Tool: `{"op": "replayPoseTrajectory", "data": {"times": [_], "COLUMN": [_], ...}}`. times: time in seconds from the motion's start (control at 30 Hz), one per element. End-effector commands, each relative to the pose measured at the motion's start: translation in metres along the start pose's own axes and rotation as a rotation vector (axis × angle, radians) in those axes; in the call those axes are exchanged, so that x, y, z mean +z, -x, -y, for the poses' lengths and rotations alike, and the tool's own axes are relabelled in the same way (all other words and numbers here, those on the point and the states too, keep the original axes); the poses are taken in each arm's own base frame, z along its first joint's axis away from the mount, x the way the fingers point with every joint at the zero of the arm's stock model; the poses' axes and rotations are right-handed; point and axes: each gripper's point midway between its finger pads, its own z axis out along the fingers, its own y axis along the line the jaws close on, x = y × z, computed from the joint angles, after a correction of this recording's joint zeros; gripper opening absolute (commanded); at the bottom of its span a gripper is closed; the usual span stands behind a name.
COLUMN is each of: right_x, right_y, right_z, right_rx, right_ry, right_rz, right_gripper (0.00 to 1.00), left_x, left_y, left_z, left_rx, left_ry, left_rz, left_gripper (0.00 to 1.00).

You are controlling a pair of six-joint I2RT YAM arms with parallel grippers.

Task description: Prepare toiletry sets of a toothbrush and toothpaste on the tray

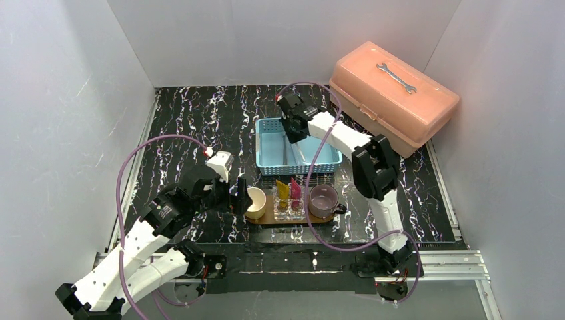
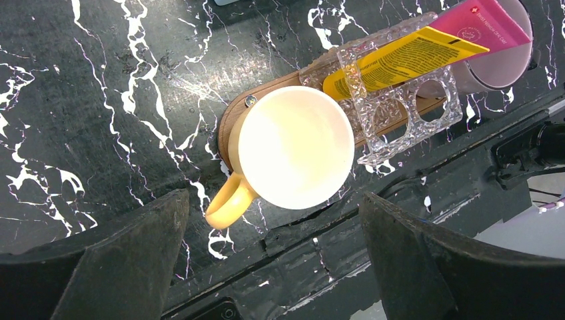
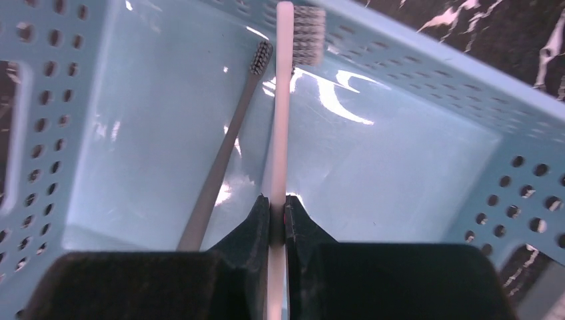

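Right jaws pinch white toothbrush (image 3: 283, 100) at handle, inside blue basket (image 3: 426, 73); grey toothbrush (image 3: 223, 153) just beside. Lift straight up, clear basket wall, don't drag grey one. Carry to cup (image 2: 293, 147) on tray (image 2: 228, 125). Left jaws spread wide over cup; likely need to move aside.

Plain pale grey walls (image 1: 280, 40) close three sides: one beyond the right claw (image 1: 292, 135), one well off to its right, one left of the left claw (image 1: 240, 197). Beneath both claws spreads a black tabletop (image 1: 193, 113) veined in white with faint purple streaks. Beyond and right of the right claw a salmon-pink plastic case (image 1: 393, 100) fills the corner, a wrench shape (image 1: 396, 77) on its lid. A metal rail (image 1: 440, 263) edges the table nearer than both claws. The light is soft and even.
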Motion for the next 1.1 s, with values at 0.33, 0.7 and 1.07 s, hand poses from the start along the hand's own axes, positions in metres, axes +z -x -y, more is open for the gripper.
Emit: {"op": "replayPoseTrajectory", "data": {"times": [0.33, 0.7, 1.07], "right_x": [-0.097, -0.188, -0.292], "right_y": [0.061, 0.085, 0.081], "right_z": [0.009, -0.014, -0.063], "right_rx": [0.031, 0.090, 0.195], "right_ry": [0.038, 0.257, 0.694], "right_rz": [0.250, 0.446, 0.647], "right_gripper": [0.01, 0.01, 0.01], "left_x": [-0.008, -0.021, -0.036], "left_y": [0.016, 0.054, 0.097], "left_z": [0.005, 0.039, 0.091], "left_rx": [-0.007, -0.041, -0.104], "left_ry": [-0.008, -0.119, -0.339], "left_rz": [0.031, 0.066, 0.126], "left_gripper": [0.99, 0.99, 0.99]}}
